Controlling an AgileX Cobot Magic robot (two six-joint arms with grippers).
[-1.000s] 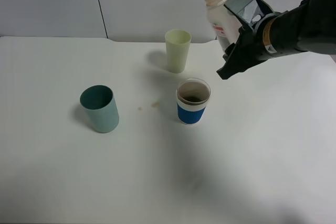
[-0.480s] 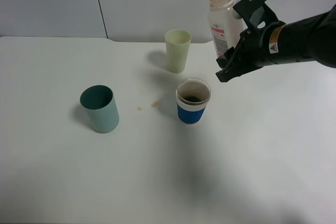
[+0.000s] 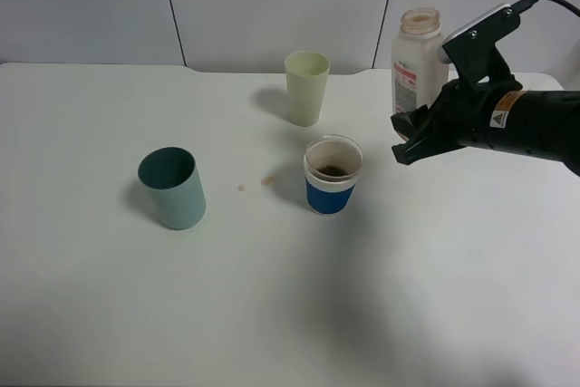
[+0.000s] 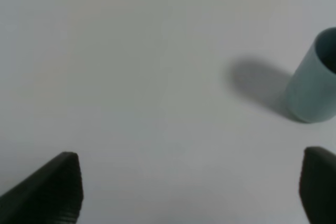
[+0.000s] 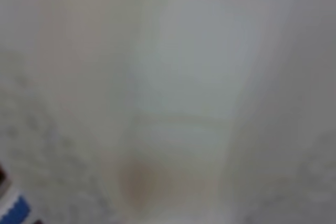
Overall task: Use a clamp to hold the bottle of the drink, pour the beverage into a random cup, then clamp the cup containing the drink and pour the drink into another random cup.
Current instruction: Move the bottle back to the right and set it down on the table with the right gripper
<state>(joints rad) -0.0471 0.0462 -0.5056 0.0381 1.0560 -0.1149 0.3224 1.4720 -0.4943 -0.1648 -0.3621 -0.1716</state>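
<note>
Where the bottle is: the small clear plastic bottle with a white, red-marked label [image 3: 418, 65] stands upright and capless at the upper right of the high view, its foot hidden behind the right clamp.
Right clamp: the black two-jawed gripper with a white-grey housing [image 3: 408, 138] reaches in from the right edge, closed on the bottle's lower part; its wrist view is a pale blur, brownish low down.
Left clamp: the left gripper [image 4: 189, 192] is spread wide, black fingertips [image 4: 55, 190] in the lower corners of its wrist view, only bare table between.
Blue-banded cup: the short white paper cup with a wide blue band [image 3: 333, 192] sits at centre frame, lower left of the bottle and apart from it.
Beverage: brown liquid [image 3: 333, 170] lies low inside that cup.
Teal tumbler: the plain teal-green plastic tumbler [image 3: 172, 192] stands left of centre, well apart from the blue-banded cup.
Yellow-green tumbler: the pale plastic tumbler [image 3: 307, 88] stands upper centre, near the blue-banded cup.
Table: white top [image 3: 272, 314], with small brown spots [image 3: 268, 180] between the teal tumbler and the blue-banded cup.
</note>
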